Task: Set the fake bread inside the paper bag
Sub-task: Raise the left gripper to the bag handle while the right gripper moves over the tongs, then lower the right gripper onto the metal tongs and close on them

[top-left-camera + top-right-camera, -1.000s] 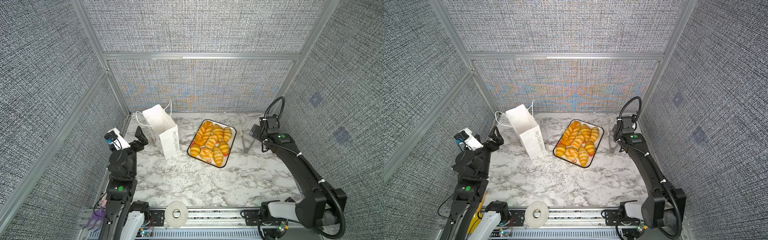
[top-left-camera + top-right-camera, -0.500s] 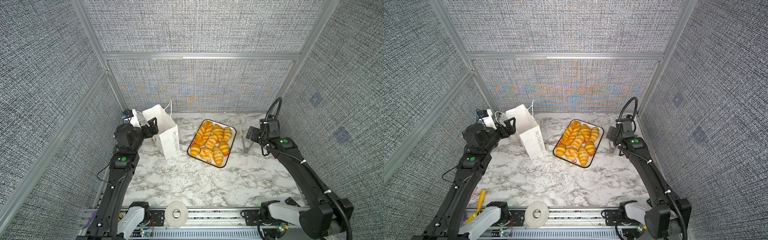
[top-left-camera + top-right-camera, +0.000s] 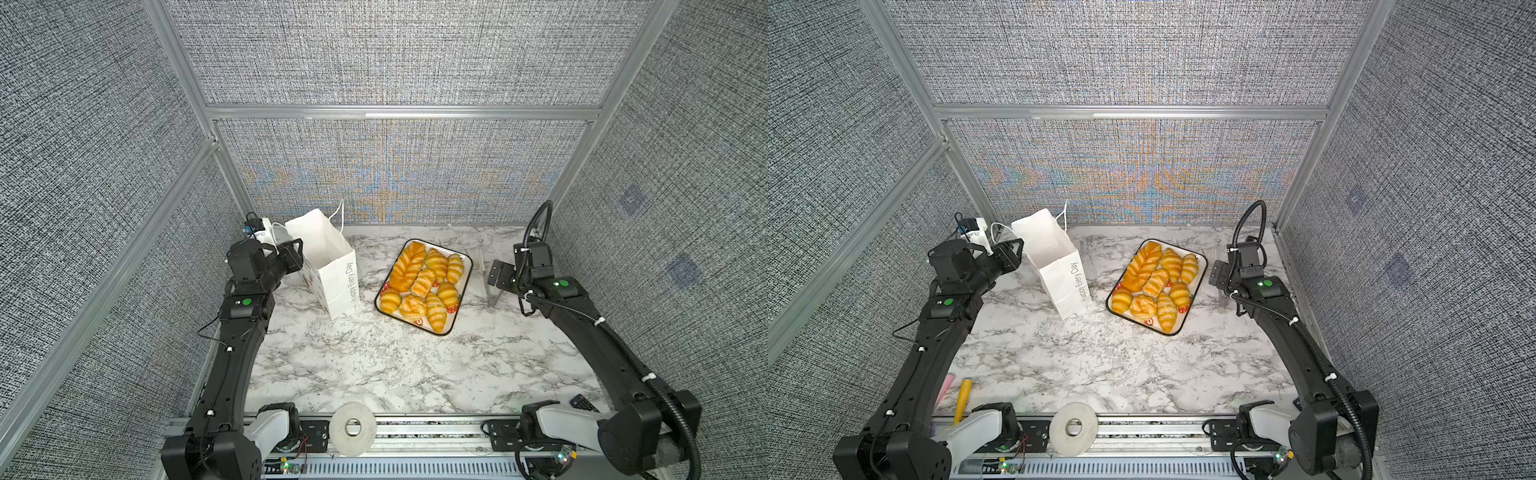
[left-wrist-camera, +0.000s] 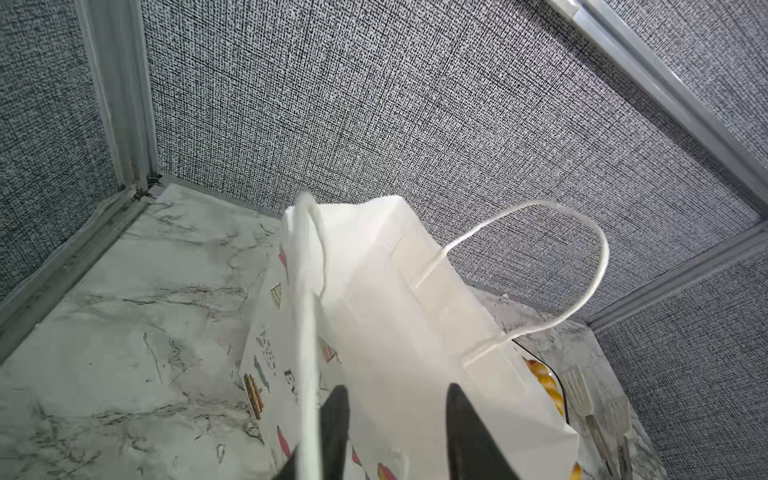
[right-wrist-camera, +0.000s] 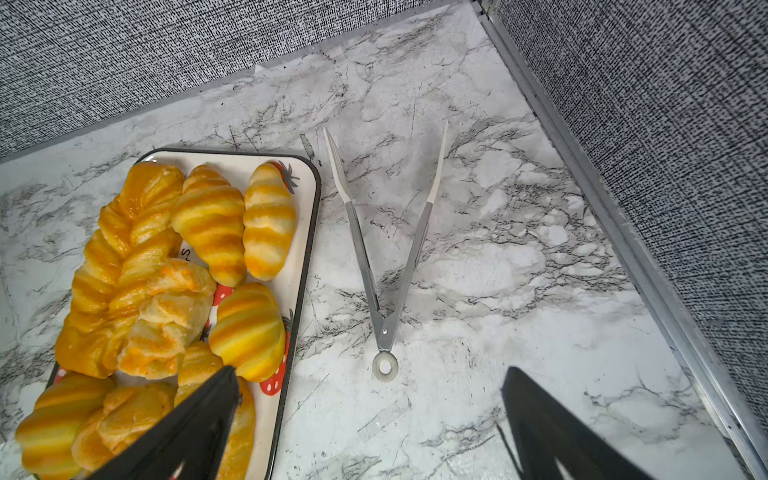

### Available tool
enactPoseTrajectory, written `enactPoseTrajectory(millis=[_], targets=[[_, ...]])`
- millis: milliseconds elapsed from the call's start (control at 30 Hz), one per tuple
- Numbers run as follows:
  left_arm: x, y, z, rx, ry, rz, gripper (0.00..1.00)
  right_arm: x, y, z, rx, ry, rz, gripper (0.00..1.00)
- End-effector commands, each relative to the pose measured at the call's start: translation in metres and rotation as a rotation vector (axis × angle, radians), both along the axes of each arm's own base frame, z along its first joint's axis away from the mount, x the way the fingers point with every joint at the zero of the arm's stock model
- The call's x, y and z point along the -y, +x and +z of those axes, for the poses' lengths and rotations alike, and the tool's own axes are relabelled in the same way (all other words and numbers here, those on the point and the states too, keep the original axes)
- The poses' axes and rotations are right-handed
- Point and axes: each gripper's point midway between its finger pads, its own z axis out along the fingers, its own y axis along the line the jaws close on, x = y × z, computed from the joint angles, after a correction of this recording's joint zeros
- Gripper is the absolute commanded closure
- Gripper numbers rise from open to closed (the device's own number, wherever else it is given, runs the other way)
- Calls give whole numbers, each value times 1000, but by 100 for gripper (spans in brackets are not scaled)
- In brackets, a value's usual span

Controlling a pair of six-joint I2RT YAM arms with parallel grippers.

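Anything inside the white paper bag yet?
Left wrist view: bare inner walls of the tall white paper gift bag, nothing else visible inside. Its bottom is hidden behind the left hand.

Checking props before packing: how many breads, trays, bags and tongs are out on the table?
fake bread: 8 visible, all on the tray
tray: 1
paper bag: 1
tongs: 1
Total: 11
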Motion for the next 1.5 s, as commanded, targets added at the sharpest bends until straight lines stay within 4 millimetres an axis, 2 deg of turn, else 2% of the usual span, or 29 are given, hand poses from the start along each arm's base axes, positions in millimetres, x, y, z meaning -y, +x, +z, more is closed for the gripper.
enactPoseTrajectory(millis=[0, 100, 267, 600, 867, 1233, 1367, 1467], targets=[[3, -1, 4, 25, 7, -30, 79, -1, -1, -9, -30, 2, -2, 1], [1, 0, 1, 16, 14, -37, 91, -2, -1, -18, -66, 0, -5, 2], [-2, -1, 2, 17, 22, -44, 100, -1, -2, -32, -115, -3, -18, 2], [4, -7, 2, 40, 31, -113, 100, -1, -9, -49, -162, 2, -24, 1], [9, -13, -1, 60, 27, -169, 100, 2, -6, -92, -280, 3, -35, 1], [3, -12, -9, 54, 50, -155, 100, 14, 27, -137, -371, 53, -51, 1], [-13, -10, -12, 25, 52, -59, 100, 15, 41, -150, -393, 70, -47, 1], [-16, -14, -10, 42, 74, -40, 100, 15, 48, -157, -407, 74, -43, 1]])
